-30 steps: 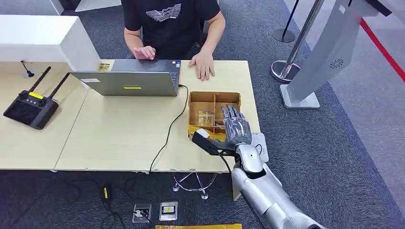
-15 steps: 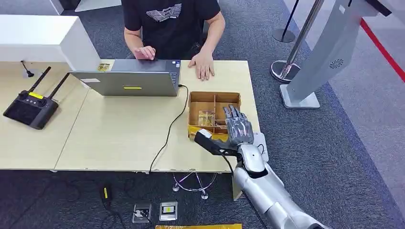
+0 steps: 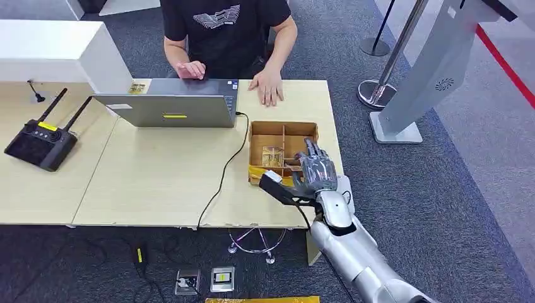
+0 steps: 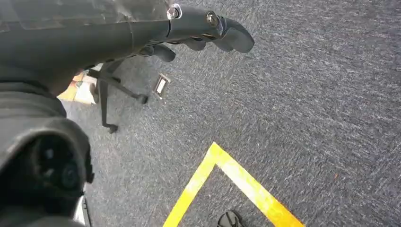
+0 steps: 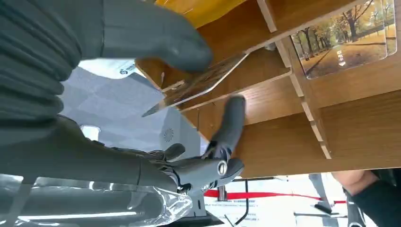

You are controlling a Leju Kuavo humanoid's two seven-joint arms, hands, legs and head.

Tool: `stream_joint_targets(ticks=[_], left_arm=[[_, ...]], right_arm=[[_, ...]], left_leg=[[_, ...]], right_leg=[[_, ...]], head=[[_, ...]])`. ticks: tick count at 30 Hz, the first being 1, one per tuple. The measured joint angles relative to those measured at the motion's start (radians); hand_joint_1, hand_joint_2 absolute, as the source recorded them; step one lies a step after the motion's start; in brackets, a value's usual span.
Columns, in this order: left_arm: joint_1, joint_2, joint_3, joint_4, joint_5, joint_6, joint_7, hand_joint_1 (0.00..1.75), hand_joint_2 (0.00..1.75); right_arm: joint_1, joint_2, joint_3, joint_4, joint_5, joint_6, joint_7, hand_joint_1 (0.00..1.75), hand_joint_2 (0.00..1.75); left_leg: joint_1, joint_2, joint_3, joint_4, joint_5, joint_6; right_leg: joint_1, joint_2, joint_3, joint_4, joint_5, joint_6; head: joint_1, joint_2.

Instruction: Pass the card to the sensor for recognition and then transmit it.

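My right hand (image 3: 315,172), lower right of centre, has crept further into the wooden tray (image 3: 265,128) and now pinches a card (image 5: 198,81) there, ready for lifting.

The right robot hand (image 5: 156,71) pinches a card (image 5: 198,82) inside the wooden compartment box (image 5: 283,137).

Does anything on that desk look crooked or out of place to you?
One card stands tilted in the wooden box, its edge lifted under the right hand's thumb, while another card lies flat in its compartment. Nothing looks spilled or broken.
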Motion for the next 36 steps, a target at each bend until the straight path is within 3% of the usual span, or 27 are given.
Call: stream_joint_targets(ticks=[29,32,36], left_arm=[[0.000,0.000,-0.024,0.000,0.008,0.021,0.000,0.00,0.00],[0.000,-0.001,-0.024,0.000,0.014,0.025,-0.003,0.00,0.00],[0.000,-0.001,-0.025,0.000,0.015,0.026,-0.008,0.00,0.00]], right_arm=[[-0.006,0.000,-0.001,-0.002,0.000,0.019,-0.025,1.75,1.75],[-0.018,0.004,-0.003,-0.036,0.020,-0.002,-0.033,1.75,1.75],[-0.058,0.008,-0.010,-0.143,0.036,0.049,-0.020,1.75,1.75]], left_leg=[[0.000,0.000,0.000,0.000,0.000,0.000],[0.000,0.000,0.000,0.000,0.000,0.000],[0.000,0.000,0.000,0.000,0.000,0.000]], right_leg=[[0.000,0.000,0.000,0.000,0.000,0.000],[0.000,0.000,0.000,0.000,0.000,0.000],[0.000,0.000,0.000,0.000,0.000,0.000]], head=[[0.000,0.000],[0.000,0.000],[0.000,0.000]])
